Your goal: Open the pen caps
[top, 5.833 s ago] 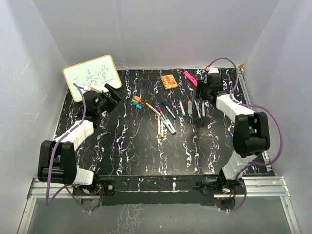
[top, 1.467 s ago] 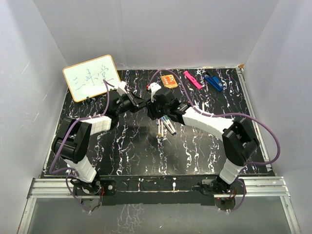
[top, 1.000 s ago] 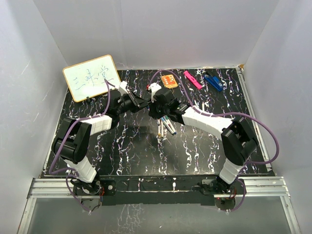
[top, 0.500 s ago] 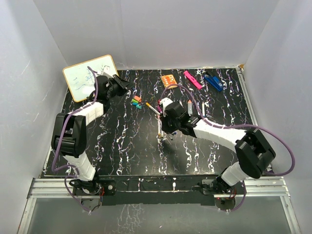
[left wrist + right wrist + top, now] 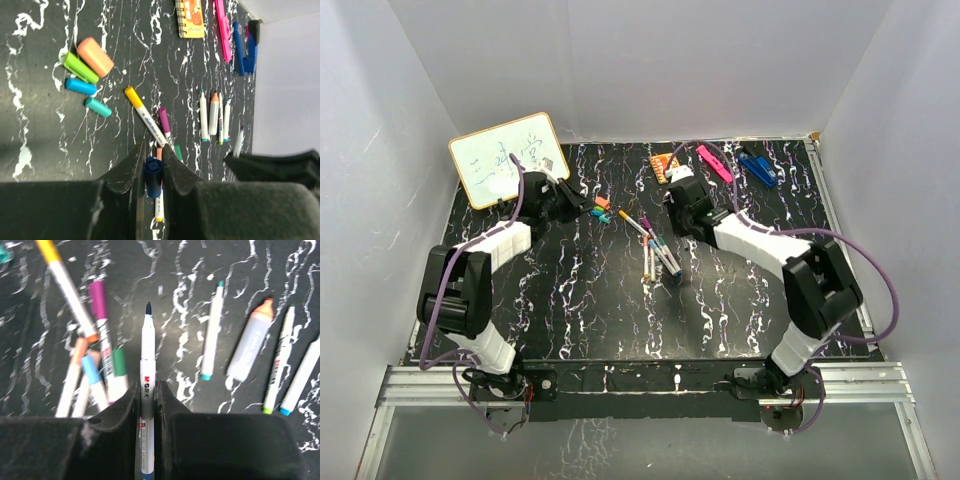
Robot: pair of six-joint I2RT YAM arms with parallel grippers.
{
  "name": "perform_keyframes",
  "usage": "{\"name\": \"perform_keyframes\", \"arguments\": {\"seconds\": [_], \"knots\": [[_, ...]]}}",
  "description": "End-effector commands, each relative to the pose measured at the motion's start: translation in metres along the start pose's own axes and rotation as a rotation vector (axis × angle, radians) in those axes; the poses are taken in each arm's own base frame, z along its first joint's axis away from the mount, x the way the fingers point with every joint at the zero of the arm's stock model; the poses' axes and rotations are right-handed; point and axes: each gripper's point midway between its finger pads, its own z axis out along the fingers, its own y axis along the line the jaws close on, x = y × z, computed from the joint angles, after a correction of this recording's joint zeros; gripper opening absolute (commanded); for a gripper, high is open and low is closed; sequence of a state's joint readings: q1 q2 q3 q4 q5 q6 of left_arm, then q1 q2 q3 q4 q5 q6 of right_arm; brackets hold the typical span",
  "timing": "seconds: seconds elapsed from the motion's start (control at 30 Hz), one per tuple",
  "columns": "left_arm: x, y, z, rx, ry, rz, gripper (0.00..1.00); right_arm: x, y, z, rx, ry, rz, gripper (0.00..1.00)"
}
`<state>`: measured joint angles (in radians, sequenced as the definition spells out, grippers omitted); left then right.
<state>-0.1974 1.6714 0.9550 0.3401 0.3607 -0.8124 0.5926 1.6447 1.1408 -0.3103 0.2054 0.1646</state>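
1. Left gripper [image 5: 152, 156] — jaws clamped on a dark blue cap [image 5: 153, 181], which is off its pen.
2. Right gripper [image 5: 148, 390] is clamped on a pen [image 5: 147, 340] with a bare dark tip; its long axis points straight out from the jaws.
3. Setting both down looks like the next move. The loose caps [image 5: 95, 55] lie on the black table [image 5: 570, 300], ahead of the left jaws and off to one side. The left arm is nearer to them.
4. The row of opened pens [image 5: 212, 330] lies near the right jaws, roughly parallel to the held pen; the capped heap [image 5: 100, 305] sits on the other side.
5. The pen's rear end shows between the fingers. From above, the right arm covers the opened row — and both loads are too small to make out.
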Motion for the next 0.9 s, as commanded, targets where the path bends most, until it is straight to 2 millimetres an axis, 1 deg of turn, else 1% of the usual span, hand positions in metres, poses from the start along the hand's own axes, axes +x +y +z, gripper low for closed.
{"name": "perform_keyframes", "arguments": {"seconds": [0.0,0.03,0.07,0.2,0.27,0.57,0.87], "knots": [[0.002,0.003,-0.026,-0.050,-0.007,0.056,0.00,-0.033,-0.026,0.022,0.073,-0.063,-0.002,0.00],[0.004,0.006,-0.028,-0.061,-0.001,0.058,0.00,-0.026,-0.030,0.035,0.081,-0.036,-0.004,0.00],[0.006,0.010,-0.029,-0.073,0.002,0.060,0.00,-0.023,-0.034,0.044,0.094,-0.020,-0.005,0.00],[0.015,0.027,-0.031,-0.121,0.028,0.059,0.00,-0.014,-0.047,0.067,0.124,0.008,-0.010,0.00],[0.017,0.034,-0.030,-0.136,0.038,0.055,0.00,-0.011,-0.053,0.076,0.129,0.011,-0.006,0.00],[0.026,0.058,-0.021,-0.178,0.077,0.034,0.00,-0.011,-0.067,0.097,0.124,0.014,0.005,0.00],[0.028,0.075,-0.003,-0.209,0.101,0.019,0.00,-0.014,-0.064,0.112,0.094,0.020,-0.001,0.00]]}}
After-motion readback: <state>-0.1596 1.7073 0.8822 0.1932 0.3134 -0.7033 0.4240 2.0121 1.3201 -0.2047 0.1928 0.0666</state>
